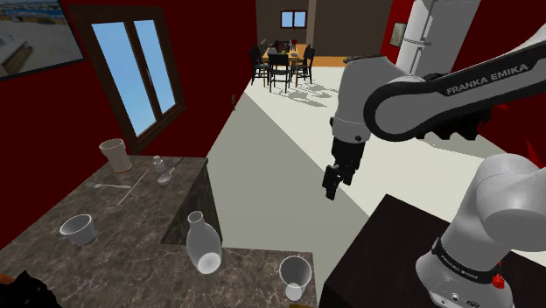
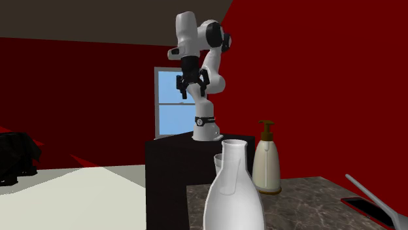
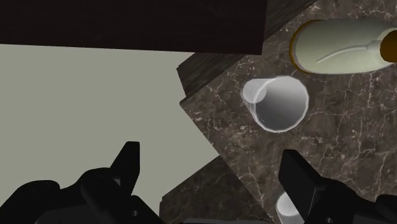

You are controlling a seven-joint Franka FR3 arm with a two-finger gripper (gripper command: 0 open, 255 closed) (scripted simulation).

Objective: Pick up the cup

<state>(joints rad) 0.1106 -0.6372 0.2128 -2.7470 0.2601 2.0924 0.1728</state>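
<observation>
My gripper (image 1: 333, 182) wide open, empty, over floor. Cup (image 3: 275, 103) near tabletop (image 3: 337, 143) edge, bottle (image 3: 337, 46) close; clumsy approach may knock it off.

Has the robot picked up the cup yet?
Not yet. Nothing is done: the cup stands untouched on the marbled counter beside the soap bottle. The gripper hangs open, high over the floor, away from it. Left: come down, grip it, lift it.
</observation>
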